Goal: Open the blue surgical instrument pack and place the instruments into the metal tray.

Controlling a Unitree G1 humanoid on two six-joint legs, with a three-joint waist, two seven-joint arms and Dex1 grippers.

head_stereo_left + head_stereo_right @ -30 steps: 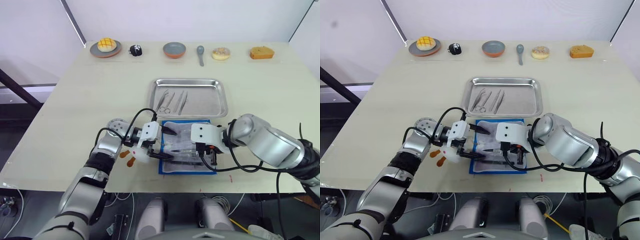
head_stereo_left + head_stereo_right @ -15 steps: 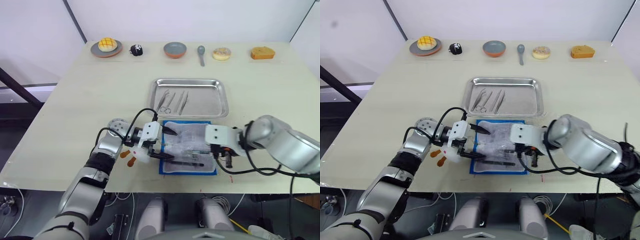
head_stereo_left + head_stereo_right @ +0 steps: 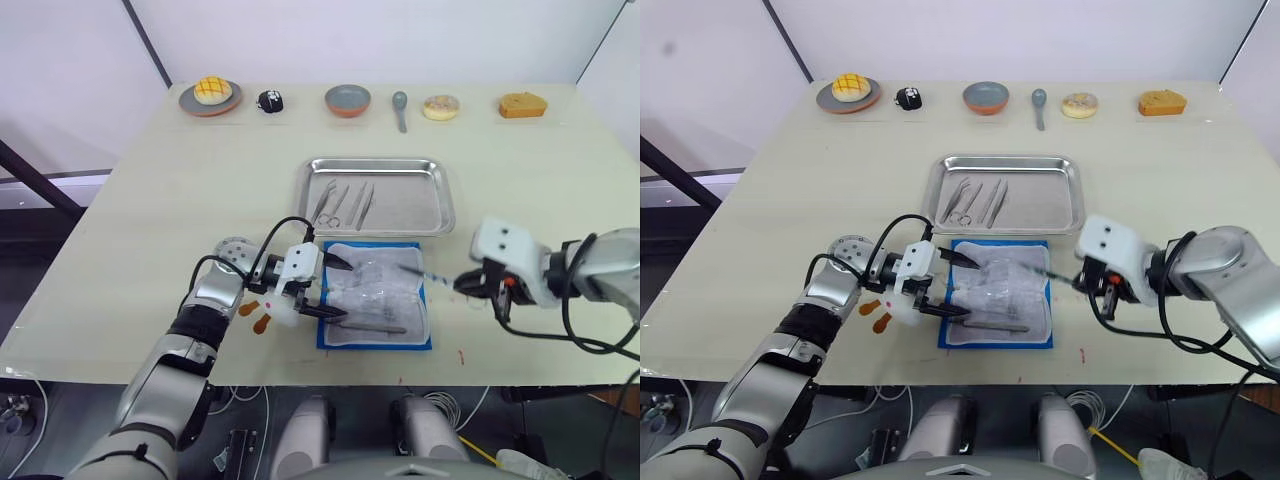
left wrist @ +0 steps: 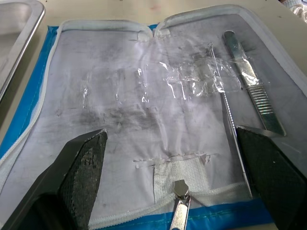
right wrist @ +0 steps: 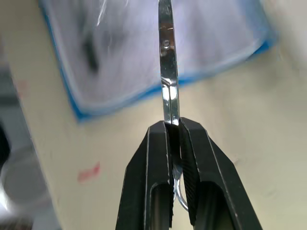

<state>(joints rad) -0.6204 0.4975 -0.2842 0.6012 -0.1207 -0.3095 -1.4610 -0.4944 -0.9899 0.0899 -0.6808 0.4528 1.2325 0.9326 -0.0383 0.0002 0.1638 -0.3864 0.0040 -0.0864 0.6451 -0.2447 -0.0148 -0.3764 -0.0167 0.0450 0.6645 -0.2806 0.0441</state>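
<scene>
left gripper (image 3: pixel 328 288): fingers spread wide, low | right gripper (image 5: pixel 171 127): clamped, arm extended sideways

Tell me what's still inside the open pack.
The pack lies open, its lining up. Along one side lie ridged forceps and a thin probe-like tool, both partly hidden by the left gripper's finger. Crumpled clear film may hide more.

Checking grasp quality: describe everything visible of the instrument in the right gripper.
The instrument is a slim, shiny silvery metal tool, apparently scissors: a pivot screw shows midway and a ring handle below the fingers. The right gripper is shut on it near the handle end. It is off the table, its tip over the right edge of the open blue surgical instrument pack.
</scene>
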